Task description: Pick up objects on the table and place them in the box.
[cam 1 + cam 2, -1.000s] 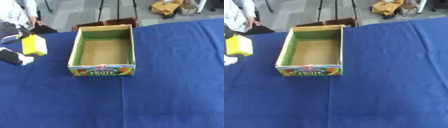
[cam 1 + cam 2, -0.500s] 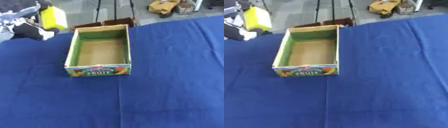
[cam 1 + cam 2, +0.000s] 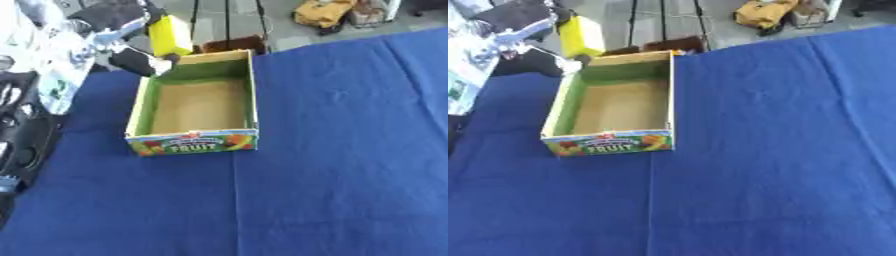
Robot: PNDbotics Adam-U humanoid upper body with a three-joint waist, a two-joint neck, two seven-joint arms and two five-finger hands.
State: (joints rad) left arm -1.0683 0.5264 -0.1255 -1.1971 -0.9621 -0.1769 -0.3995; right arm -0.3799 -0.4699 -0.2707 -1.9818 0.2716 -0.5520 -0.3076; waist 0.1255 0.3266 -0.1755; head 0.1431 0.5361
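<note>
An open cardboard box (image 3: pixel 192 143) with green inner walls and a "FRUIT" label on its front stands on the blue table; nothing shows inside it. My left hand (image 3: pixel 136 60), black, comes in from the upper left and is shut on a yellow block (image 3: pixel 171 35). The block hangs upright just beyond the box's far left corner, above the table's far edge. How the fingers lie on the block is blurred. My right hand shows in neither view.
The blue cloth (image 3: pixel 350 150) covers the whole table right of and in front of the box. A dark shape (image 3: pixel 19 142) sits at the left edge. Beyond the far edge are stand legs (image 3: pixel 633 22) and a yellow bag (image 3: pixel 765 12) on the floor.
My left hand has carried the yellow block up and to the right, from beside the box's left wall to its far left corner. The camera has also shifted.
</note>
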